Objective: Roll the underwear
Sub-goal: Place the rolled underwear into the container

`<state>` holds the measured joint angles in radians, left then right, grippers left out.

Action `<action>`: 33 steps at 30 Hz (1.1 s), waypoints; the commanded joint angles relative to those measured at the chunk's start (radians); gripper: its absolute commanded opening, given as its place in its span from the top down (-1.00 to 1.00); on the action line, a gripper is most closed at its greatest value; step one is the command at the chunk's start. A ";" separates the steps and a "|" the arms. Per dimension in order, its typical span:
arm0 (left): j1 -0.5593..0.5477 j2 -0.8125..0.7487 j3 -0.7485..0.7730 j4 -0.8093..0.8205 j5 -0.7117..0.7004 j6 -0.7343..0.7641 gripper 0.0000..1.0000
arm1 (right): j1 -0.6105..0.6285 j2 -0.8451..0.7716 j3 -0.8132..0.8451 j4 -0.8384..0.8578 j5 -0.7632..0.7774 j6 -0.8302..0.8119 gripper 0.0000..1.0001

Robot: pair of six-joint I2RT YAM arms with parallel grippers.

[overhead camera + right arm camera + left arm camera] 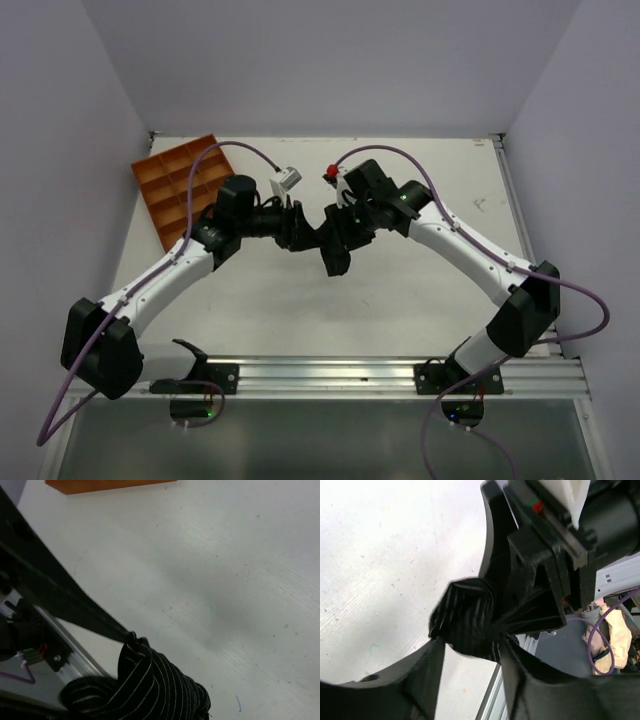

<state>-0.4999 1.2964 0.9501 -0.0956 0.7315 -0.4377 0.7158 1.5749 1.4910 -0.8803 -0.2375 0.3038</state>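
Top external coverage was filled mostly by the white table point(300, 320). Over its middle the left arm point(160, 275) and the right arm point(470, 250) were bent inward until their wrists nearly met. The orange compartment tray point(180, 185) was seen well apart, at the far left corner. The right gripper point(520, 615) appeared clamped on the underwear point(467, 625) — a bunched black, finely striped wad, apparently held clear of the tabletop between the two claws. The left gripper point(472, 647) was shown with its fingers set apart on either side of that wad, their tips touching it or just beside it. Whether it was pinched or only flanked could not be told. The step in hand was judged to be the rolling itself, carried out in mid-air. A tidy roll was not yet formed — for the next move, a fresh hold by the left gripper on the loose fabric would be called for, so that it could be wound tighter.
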 commanded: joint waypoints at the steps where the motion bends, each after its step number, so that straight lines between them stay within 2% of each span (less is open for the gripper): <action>1: 0.059 -0.046 0.073 -0.059 0.061 0.031 -0.10 | 0.013 -0.079 -0.032 -0.048 -0.184 -0.014 1.00; 3: 0.073 -0.042 0.093 -0.064 0.109 -0.010 -0.23 | 0.013 -0.111 -0.051 -0.033 -0.213 0.003 1.00; 4: 0.081 -0.028 0.099 -0.070 0.143 -0.025 -0.69 | 0.013 -0.121 -0.060 -0.026 -0.221 0.011 1.00; 5: 0.086 -0.017 0.105 -0.078 0.164 -0.039 -0.99 | 0.013 -0.131 -0.060 -0.028 -0.227 0.012 1.00; 7: 0.087 0.001 0.110 -0.078 0.196 -0.041 -1.00 | 0.013 -0.139 -0.060 -0.031 -0.238 0.018 1.00; 11: 0.089 -0.026 0.069 0.031 0.226 -0.079 -1.00 | 0.013 -0.148 -0.054 -0.034 -0.233 0.029 1.00; 13: 0.087 -0.032 0.099 0.027 0.238 -0.072 -1.00 | 0.014 -0.148 -0.048 -0.040 -0.232 0.031 1.00; 15: 0.087 -0.020 0.148 -0.082 0.180 -0.018 -1.00 | 0.014 -0.153 -0.043 -0.043 -0.229 0.034 1.00; 16: 0.087 -0.007 0.204 -0.122 0.034 -0.013 -1.00 | 0.013 -0.156 -0.041 -0.043 -0.227 0.035 1.00; 17: 0.087 -0.005 0.219 -0.168 0.004 -0.009 -1.00 | 0.013 -0.158 -0.041 -0.042 -0.226 0.037 1.00; 19: 0.092 -0.031 0.243 -0.161 -0.023 -0.002 -1.00 | 0.013 -0.165 -0.041 -0.042 -0.223 0.040 1.00; 21: 0.095 -0.081 0.219 -0.101 -0.095 -0.154 -1.00 | 0.013 -0.170 -0.040 -0.039 -0.226 0.043 1.00; 22: 0.121 -0.082 0.199 -0.049 0.096 -0.186 -1.00 | 0.014 -0.171 -0.038 -0.039 -0.224 0.044 1.00; 23: 0.147 -0.069 0.147 0.143 0.261 -0.214 -1.00 | 0.013 -0.173 -0.035 -0.039 -0.223 0.043 1.00; 25: 0.191 -0.017 0.119 0.232 0.406 -0.288 -1.00 | 0.013 -0.174 -0.029 -0.042 -0.218 0.044 1.00; 26: 0.184 -0.010 0.110 0.313 0.425 -0.327 -1.00 | 0.013 -0.171 -0.028 -0.042 -0.218 0.044 1.00; 28: 0.149 -0.014 0.180 0.179 0.375 -0.223 -1.00 | 0.014 -0.165 -0.021 -0.039 -0.221 0.052 1.00; 29: 0.138 -0.022 0.209 0.028 0.347 -0.099 -1.00 | 0.014 -0.161 -0.020 -0.039 -0.218 0.057 1.00; 30: 0.127 -0.035 0.258 -0.034 0.312 -0.040 -1.00 | 0.013 -0.158 -0.015 -0.040 -0.217 0.064 1.00; 32: 0.097 -0.042 0.282 -0.169 0.234 0.098 -0.82 | 0.013 -0.144 -0.005 -0.039 -0.232 0.076 1.00; 33: 0.078 -0.046 0.282 -0.205 0.208 0.134 -0.64 | 0.013 -0.142 -0.002 -0.036 -0.240 0.083 1.00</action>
<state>-0.3820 1.2839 1.1584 -0.1417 0.9882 -0.5018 0.7280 1.4349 1.4361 -0.9215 -0.4393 0.3511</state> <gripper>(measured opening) 0.884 0.343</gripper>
